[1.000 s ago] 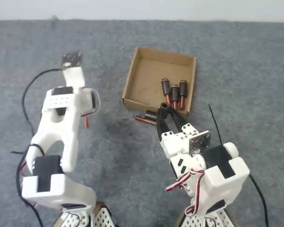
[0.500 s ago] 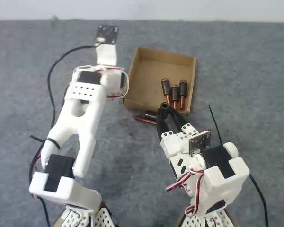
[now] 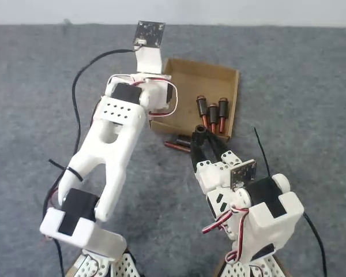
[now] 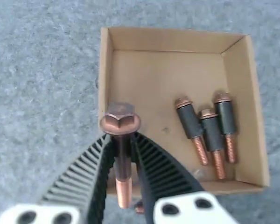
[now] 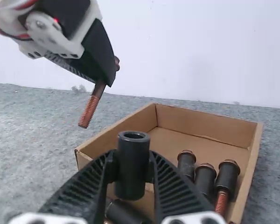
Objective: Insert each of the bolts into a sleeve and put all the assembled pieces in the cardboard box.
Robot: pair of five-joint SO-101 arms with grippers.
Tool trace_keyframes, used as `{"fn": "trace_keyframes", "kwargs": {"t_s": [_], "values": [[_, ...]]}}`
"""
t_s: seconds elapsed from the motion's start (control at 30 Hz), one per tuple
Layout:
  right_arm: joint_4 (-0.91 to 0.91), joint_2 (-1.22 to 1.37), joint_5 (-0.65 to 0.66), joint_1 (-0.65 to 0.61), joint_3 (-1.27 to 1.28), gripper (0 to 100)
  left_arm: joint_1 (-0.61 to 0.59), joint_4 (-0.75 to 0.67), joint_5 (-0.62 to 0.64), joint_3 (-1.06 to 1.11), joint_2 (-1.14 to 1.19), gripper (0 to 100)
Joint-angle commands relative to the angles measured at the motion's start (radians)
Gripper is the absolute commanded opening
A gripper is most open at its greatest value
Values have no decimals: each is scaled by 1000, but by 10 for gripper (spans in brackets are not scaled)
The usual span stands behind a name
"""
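My left gripper point(image 4: 122, 140) is shut on a copper bolt point(image 4: 122, 158), held head up over the near edge of the cardboard box point(image 4: 105, 84). In the high view the left arm point(image 3: 139, 103) stretches to the box's point(image 3: 237, 98) left corner. My right gripper point(image 5: 132, 163) is shut on a black sleeve point(image 5: 132, 158), upright with its bore facing up, just in front of the box point(image 5: 205, 123). The bolt point(image 5: 90, 111) hangs tilted, above and beside the sleeve. Three assembled pieces point(image 3: 213, 115) lie side by side inside the box.
A loose bolt point(image 3: 176, 146) and a black sleeve point(image 3: 183, 139) lie on the grey carpet against the box's front wall, beside the right gripper point(image 3: 202, 144). Open carpet stretches left and right of the arms. A black cable point(image 3: 75, 98) loops beside the left arm.
The left arm has swung from the left side of the table over to the box's left corner, carrying the bolt. The right arm and its sleeve have stayed in place.
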Motion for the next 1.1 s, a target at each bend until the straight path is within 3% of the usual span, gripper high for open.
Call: {"fn": "trace_keyframes", "kwargs": {"t_s": [0.0,0.3,0.67,1.07], "values": [[-1,-44,-11,-2,32,10,37,-31,9,-64,-81,12],[1,-44,-11,-2,32,10,100,-51,11,-16,-213,12],[1,-44,-11,-2,32,9,161,-371,12,308,-391,12],[2,-44,-11,-2,32,9,270,-407,11,515,-586,12]]}}
